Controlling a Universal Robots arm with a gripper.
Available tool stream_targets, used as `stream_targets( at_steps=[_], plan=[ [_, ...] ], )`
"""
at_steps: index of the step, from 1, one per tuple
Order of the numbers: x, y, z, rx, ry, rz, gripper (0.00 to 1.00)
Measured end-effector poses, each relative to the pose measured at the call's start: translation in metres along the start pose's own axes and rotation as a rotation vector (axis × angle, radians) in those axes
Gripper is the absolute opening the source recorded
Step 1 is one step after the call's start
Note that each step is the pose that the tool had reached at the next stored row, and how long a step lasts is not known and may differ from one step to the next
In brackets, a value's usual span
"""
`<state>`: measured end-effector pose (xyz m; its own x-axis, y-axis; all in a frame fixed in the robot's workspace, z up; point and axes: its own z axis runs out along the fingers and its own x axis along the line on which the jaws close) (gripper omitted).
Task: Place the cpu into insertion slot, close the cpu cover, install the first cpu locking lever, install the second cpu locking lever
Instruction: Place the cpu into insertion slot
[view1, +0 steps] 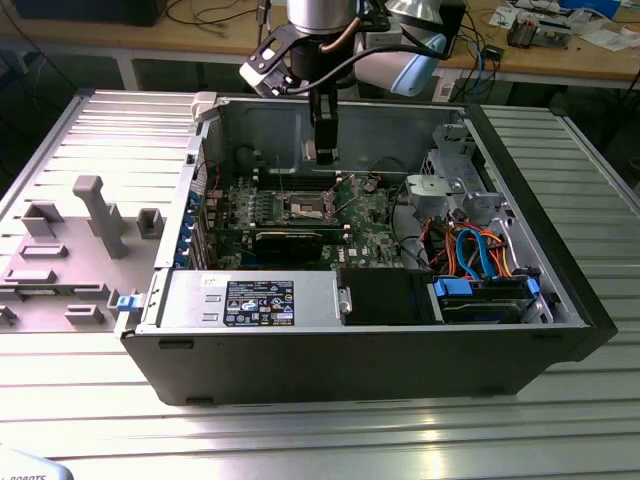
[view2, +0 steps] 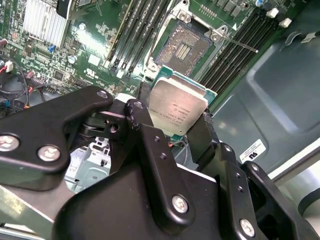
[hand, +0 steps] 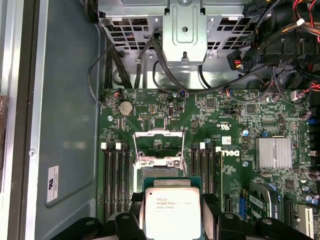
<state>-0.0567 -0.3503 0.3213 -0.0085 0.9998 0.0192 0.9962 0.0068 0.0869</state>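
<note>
Fingers (view2: 145, 125) of matte black metal, blocky and bolted with bright screw heads, are clamped on two opposite edges of the cpu (view2: 177, 107); the gripper (view2: 175, 120) carries it clear of the green circuit board (hand: 225, 115), not yet seated. The chip is a small flat square, its brushed silver lid facing the camera in both wrist views, with a thin green rim showing around it (hand: 172, 212); the gripper (hand: 172, 222) grips it from either side there too.

Beyond the chip in the second wrist view lies the insertion slot (view2: 182, 47), a square socket with a dark, finely grained pin field and a shiny metal rim, bare and apart from the chip; a thin wire lever (view2: 239, 45) juts out beside it. In the first wrist view the cpu cover (hand: 160, 161), a thin silver frame with a big square window, stands swung open; long black memory slots (hand: 115, 185) run in ribbed rows on both sides of it, a round coin battery (hand: 125, 106) sits further off, and a finned silver heatsink (hand: 273, 152) lies well apart.

From the exterior view, the gripper (view1: 323, 150) hangs inside an open dark computer case (view1: 350, 360), above the slot (view1: 308, 207) near the board's middle; the case rests on a ribbed aluminium table (view1: 300, 440), with a grey moulded fixture (view1: 90, 215) toward the table's edge at the exterior view's left.
</note>
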Motion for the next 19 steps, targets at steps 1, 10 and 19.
stream_targets(
  at_steps=[1, 10, 19],
  plan=[
    [0.0000, -0.0001, 0.0000, -0.0002, -0.0001, 0.000, 0.54],
    [-0.0001, -0.0080, 0.0098, -0.0045, -0.0002, 0.000, 0.54],
    [-0.0005, -0.0118, 0.0294, -0.0045, 0.0002, -0.004, 0.54]
  ],
)
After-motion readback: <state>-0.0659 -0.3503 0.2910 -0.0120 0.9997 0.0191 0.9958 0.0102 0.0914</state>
